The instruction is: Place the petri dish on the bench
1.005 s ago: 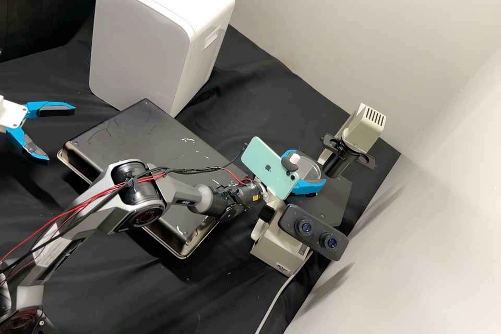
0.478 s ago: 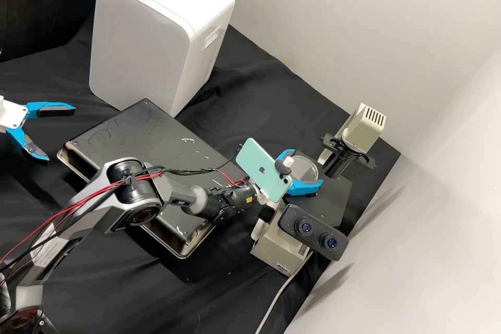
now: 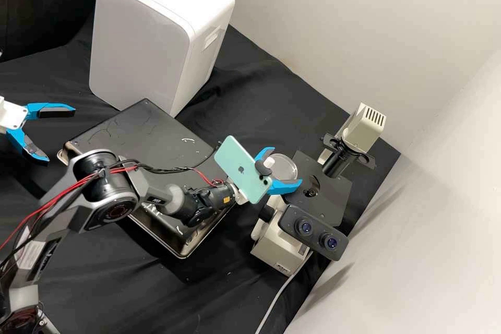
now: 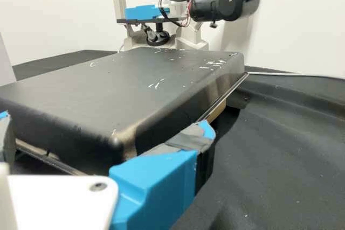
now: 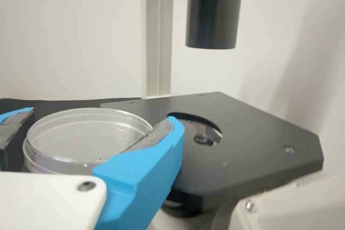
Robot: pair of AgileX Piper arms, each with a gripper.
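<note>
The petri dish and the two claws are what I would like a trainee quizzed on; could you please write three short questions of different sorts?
1. True or false: the right claw is shut on the petri dish.
2. Multiple choice: the left claw is A) open and empty, B) shut on a lid, C) shut on a pipette.
3. Short answer: which instrument's black stage lies next to the held dish?

Key: 1. True. 2. A. 3. The microscope.

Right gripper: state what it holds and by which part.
The right gripper holds the petri dish by its side wall, one blue finger on each side.
</note>
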